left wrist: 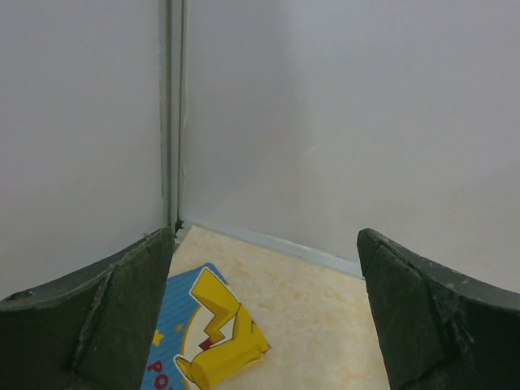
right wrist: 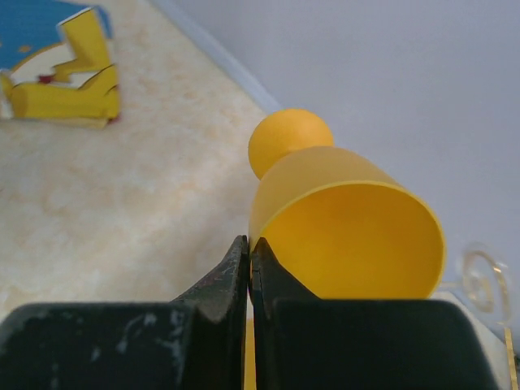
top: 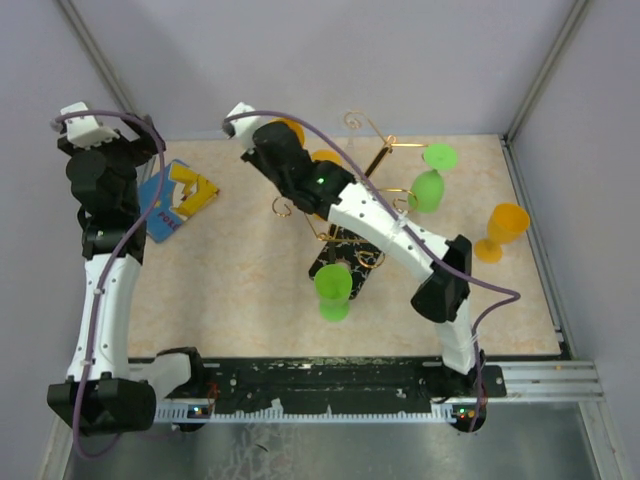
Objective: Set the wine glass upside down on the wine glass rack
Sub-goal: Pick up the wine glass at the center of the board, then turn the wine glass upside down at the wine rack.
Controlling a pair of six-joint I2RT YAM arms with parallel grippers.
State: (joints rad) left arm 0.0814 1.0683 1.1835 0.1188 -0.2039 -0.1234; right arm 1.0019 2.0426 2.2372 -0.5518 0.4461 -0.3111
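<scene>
Orange wine glass (right wrist: 325, 179) — smooth, tapered — rim pinched by right gripper (right wrist: 249, 245).

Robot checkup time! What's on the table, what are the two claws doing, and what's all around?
Surface: beige marbled tabletop, no spills seen.
Job's things: gold wire rack on a black marbled base; orange plastic wine glass, tipped sideways at the right gripper.
Clutter: near green plastic glass and far green plastic glass at the rack; second orange glass upright on the table; blue and yellow cartoon card.
Grippers: left gripper open, empty; right gripper shut on the orange glass's rim.
Cables: purple cables along both arms.
Surroundings: pale grey walls, metal corner post.
</scene>
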